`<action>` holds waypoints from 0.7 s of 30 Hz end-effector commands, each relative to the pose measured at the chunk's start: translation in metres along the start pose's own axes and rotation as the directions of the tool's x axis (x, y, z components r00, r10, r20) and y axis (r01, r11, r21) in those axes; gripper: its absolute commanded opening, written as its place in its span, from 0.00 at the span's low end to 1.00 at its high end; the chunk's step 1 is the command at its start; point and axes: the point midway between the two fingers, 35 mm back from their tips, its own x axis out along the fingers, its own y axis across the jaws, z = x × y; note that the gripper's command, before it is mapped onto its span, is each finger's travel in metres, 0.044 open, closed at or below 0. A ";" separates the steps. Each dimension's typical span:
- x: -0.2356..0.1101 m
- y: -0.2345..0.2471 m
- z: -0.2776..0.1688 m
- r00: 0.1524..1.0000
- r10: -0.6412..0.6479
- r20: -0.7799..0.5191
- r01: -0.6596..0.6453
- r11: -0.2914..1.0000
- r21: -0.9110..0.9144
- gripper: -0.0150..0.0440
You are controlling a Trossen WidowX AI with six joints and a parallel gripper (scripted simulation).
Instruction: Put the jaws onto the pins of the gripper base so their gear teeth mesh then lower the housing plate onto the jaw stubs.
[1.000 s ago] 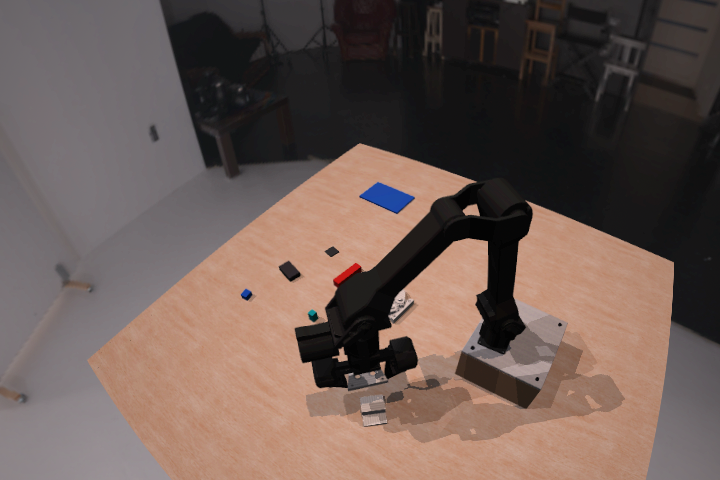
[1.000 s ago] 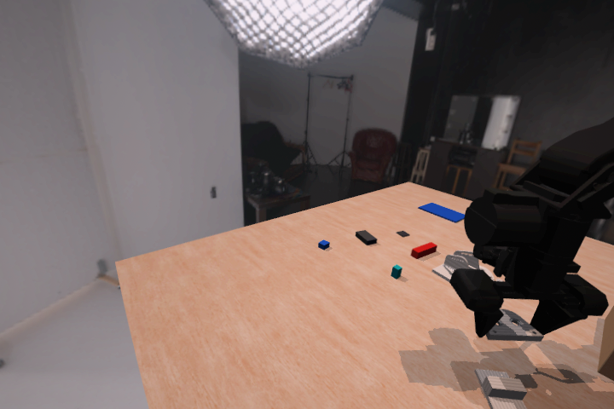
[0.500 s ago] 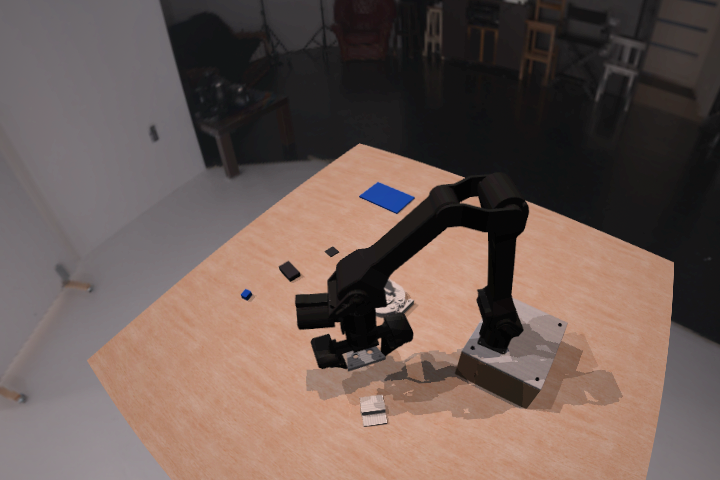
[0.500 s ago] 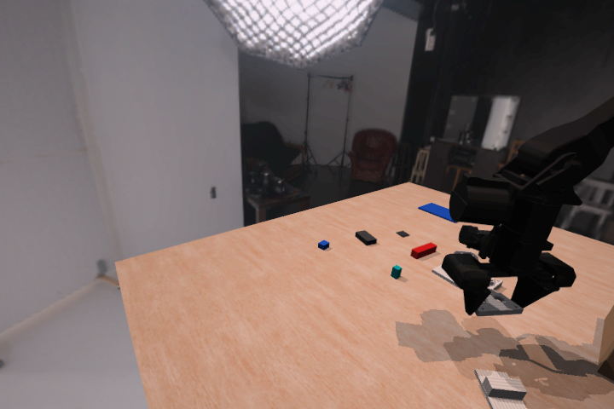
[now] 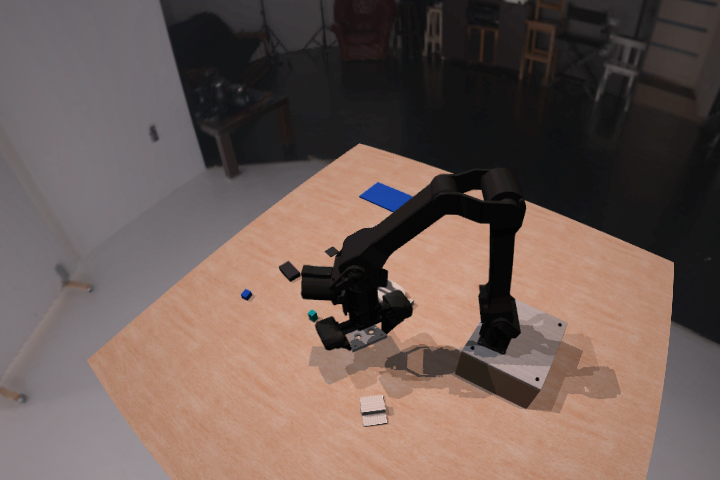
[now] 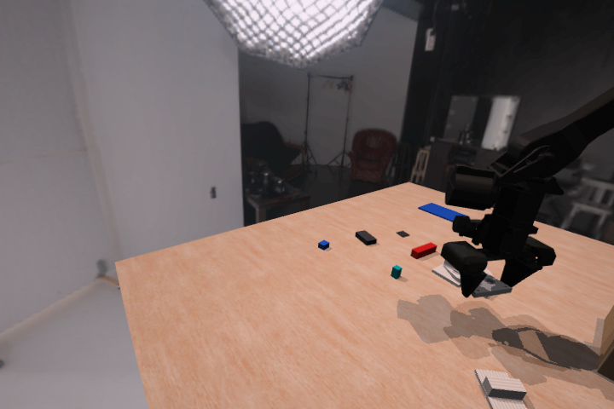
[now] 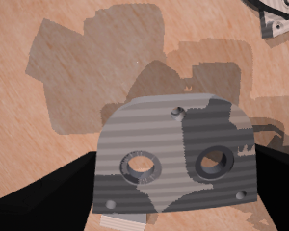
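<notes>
My gripper (image 5: 365,337) (image 6: 487,289) (image 7: 172,156) is shut on the housing plate (image 5: 366,341) (image 6: 495,289) (image 7: 169,140), across its width. The grey plate has two large round holes and hangs roughly level above the table. The gripper base (image 5: 391,287) (image 6: 442,273) (image 7: 284,29) lies on the table beyond the held plate, largely hidden behind the gripper in the top and exterior views. Only its corner shows at the wrist view's top right. Parts of the jaws show on it; whether their teeth mesh cannot be told.
A ribbed stand (image 5: 373,403) (image 6: 505,385) (image 7: 122,222) is at the front. Beyond the gripper lie a teal block (image 5: 312,315) (image 6: 396,272), a red block (image 6: 424,250), a blue cube (image 5: 246,294) (image 6: 323,244), a dark block (image 5: 288,271) (image 6: 366,237) and a blue mat (image 5: 386,196) (image 6: 439,210).
</notes>
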 end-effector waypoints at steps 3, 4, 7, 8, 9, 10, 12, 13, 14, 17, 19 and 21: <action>0.000 -0.012 0.017 1.000 0.003 0.002 -0.003 0.999 -0.052 0.85; 0.000 -0.014 0.019 1.000 0.003 0.002 -0.003 0.998 -0.059 0.85; 0.000 -0.021 0.027 1.000 0.002 0.003 -0.002 0.997 -0.082 0.85; 0.000 -0.023 0.029 1.000 0.002 0.003 -0.001 0.996 -0.090 0.85; 0.000 -0.025 0.032 1.000 0.002 0.003 -0.001 0.995 -0.097 0.85; 0.000 -0.028 0.034 1.000 0.001 0.004 -0.001 0.995 -0.105 0.85; 0.000 -0.032 0.039 1.000 0.001 0.004 0.000 0.993 -0.120 0.85; 0.000 -0.035 0.041 1.000 0.001 0.004 0.000 0.992 -0.127 0.85; 0.000 -0.037 0.043 1.000 0.000 0.005 0.000 0.991 -0.135 0.85; 0.000 -0.044 0.050 1.000 0.000 0.005 0.001 0.988 -0.158 0.85; 0.000 -0.049 0.054 1.000 -0.001 0.006 0.002 0.985 -0.173 0.85; 0.000 -0.055 0.058 1.000 -0.002 0.006 0.003 0.982 -0.188 0.85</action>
